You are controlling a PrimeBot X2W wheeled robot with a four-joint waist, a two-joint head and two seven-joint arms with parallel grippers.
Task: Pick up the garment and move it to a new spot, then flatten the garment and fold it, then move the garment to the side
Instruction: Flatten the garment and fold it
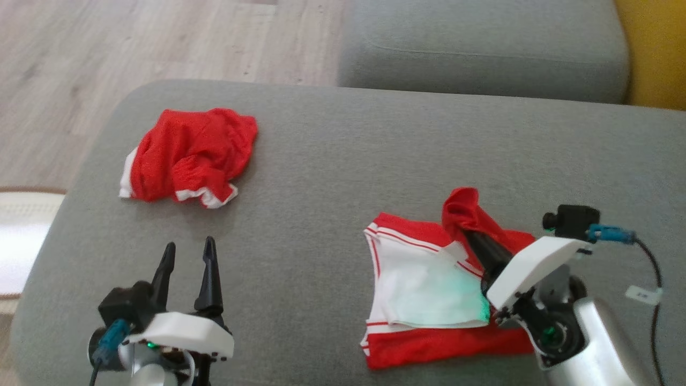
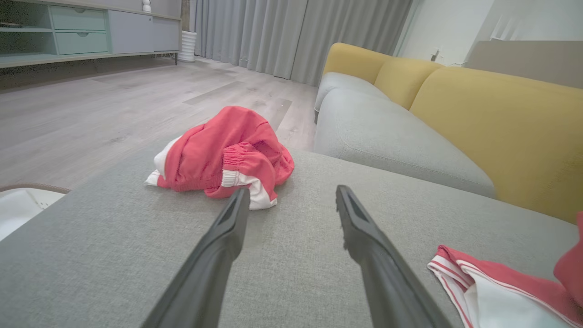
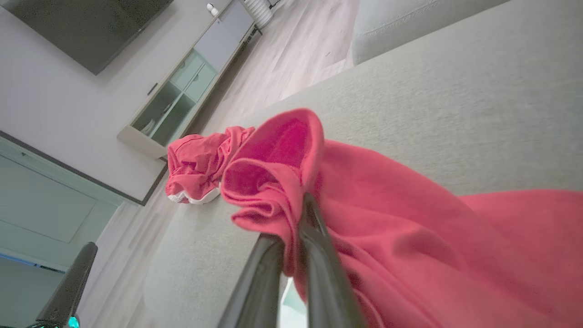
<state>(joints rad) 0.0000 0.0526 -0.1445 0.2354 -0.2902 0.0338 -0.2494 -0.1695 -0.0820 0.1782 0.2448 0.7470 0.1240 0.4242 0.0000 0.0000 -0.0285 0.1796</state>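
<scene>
The garment (image 1: 423, 279), red with white panels and red stripes, lies half spread on the grey cushion (image 1: 343, 161) at the right. My right gripper (image 1: 470, 233) is shut on a red fold of it and holds that fold bunched up above the rest. In the right wrist view the red cloth (image 3: 410, 237) is pinched between the fingertips of the right gripper (image 3: 291, 228). My left gripper (image 1: 189, 244) stands open over bare cushion at the lower left, with nothing between its fingers. In the left wrist view the garment's striped edge (image 2: 460, 273) shows at the lower right of the left gripper (image 2: 292, 191).
A second red garment (image 1: 190, 155) lies crumpled at the cushion's far left, just ahead of the left gripper (image 2: 227, 155). Another grey seat cushion (image 1: 482, 48) and yellow backrests (image 2: 492, 127) lie beyond. Wooden floor (image 1: 107, 53) and a white object (image 1: 21, 236) are at the left.
</scene>
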